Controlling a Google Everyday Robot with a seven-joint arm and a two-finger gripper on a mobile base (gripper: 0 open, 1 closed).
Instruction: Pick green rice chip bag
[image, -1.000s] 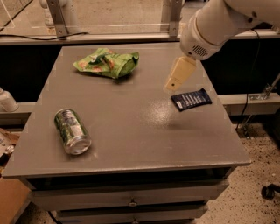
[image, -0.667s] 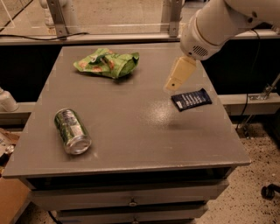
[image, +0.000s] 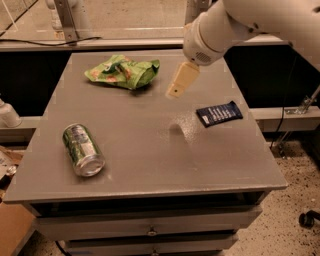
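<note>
Gripper (image: 176, 90) beside green rice chip bag (image: 122, 72)

Green rice chip bag (image: 122, 71) — crumpled, bright light-green foil with orange-tan patches, probably chip pictures. It lies loosely flattened on the grey table top (image: 150, 155), in the far half and left of centre, with its long axis running left to right. The right end is puckered. Gripper (image: 176, 89) hangs above the table just right of the bag's right end — apart from it.
</note>
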